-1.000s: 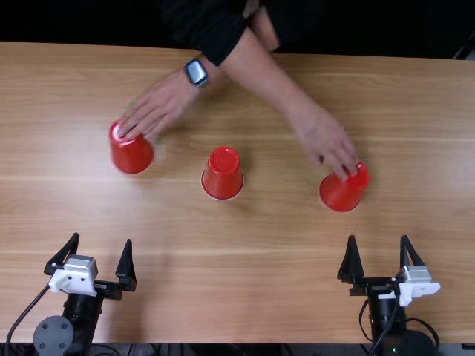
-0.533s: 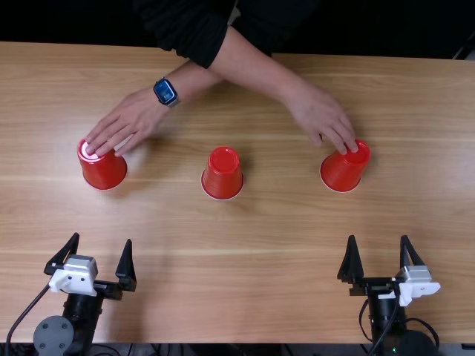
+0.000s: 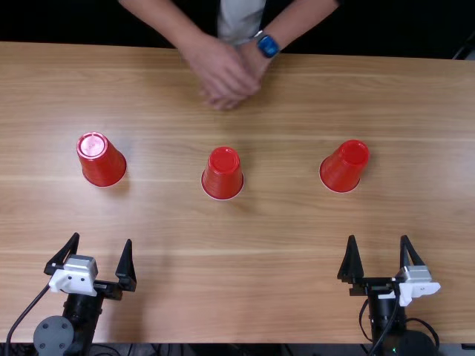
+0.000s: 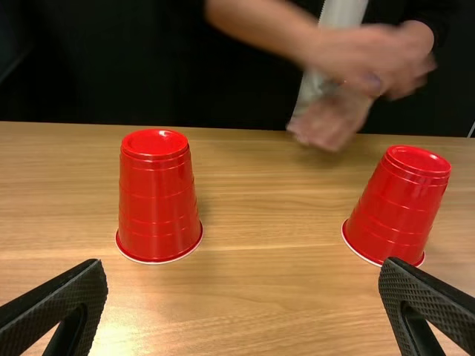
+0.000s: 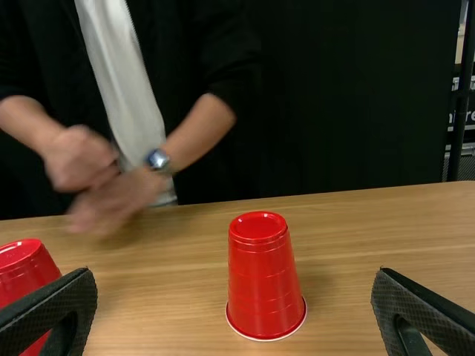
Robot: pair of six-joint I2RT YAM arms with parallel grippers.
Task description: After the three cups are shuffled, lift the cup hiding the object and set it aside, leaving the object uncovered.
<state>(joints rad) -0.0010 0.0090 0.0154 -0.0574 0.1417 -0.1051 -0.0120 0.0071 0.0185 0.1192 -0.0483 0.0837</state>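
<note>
Three upturned red cups sitting in row mid-table, well apart: left cup, middle cup, right cup. Person's hands resting clasped at far edge, touching none. Left gripper and right gripper sitting at near edge, fingers spread wide, holding nothing. Shuffle seemingly over. Next move calling for reaching to hiding cup, but which one cannot be told.

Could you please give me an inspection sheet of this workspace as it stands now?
Surface: wooden table, light brown.
Job's things: left cup, middle cup, right cup, red, upside down, apart in a row; a person's hands clasped near the far edge, touching no cup.
Clutter: nothing seen.
Grippers: left gripper and right gripper open, at the near edge, short of the cups.
Cables: black cable by the left arm's base.
Surroundings: dark backdrop behind the table.
</note>
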